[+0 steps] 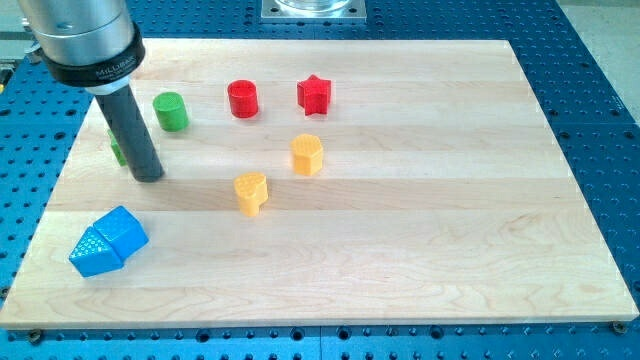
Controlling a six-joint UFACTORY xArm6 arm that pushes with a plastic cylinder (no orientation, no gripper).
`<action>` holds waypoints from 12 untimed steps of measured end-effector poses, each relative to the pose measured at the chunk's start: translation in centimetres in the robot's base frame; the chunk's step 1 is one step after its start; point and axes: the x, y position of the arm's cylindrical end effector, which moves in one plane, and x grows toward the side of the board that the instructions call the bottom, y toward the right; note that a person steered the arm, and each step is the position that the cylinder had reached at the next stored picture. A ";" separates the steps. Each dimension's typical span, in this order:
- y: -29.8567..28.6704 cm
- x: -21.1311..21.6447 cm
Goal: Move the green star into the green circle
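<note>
The green circle block (171, 111) stands near the view's upper left of the wooden board (420, 250). The green star (117, 149) is mostly hidden behind my dark rod; only a sliver of green shows at the rod's left edge. My tip (148, 177) rests on the board just to the right of and below that green sliver, touching or nearly touching it. The green circle lies up and to the right of my tip, a short gap away.
A red cylinder (242, 99) and a red star (314, 94) stand along the top. A yellow hexagon block (307, 155) and a yellow heart-like block (251, 192) sit mid-board. Two blue blocks (108, 242) lie together at the lower left.
</note>
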 end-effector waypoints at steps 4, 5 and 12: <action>-0.9 -1.0; -1.2 -2.5; 7.1 -8.6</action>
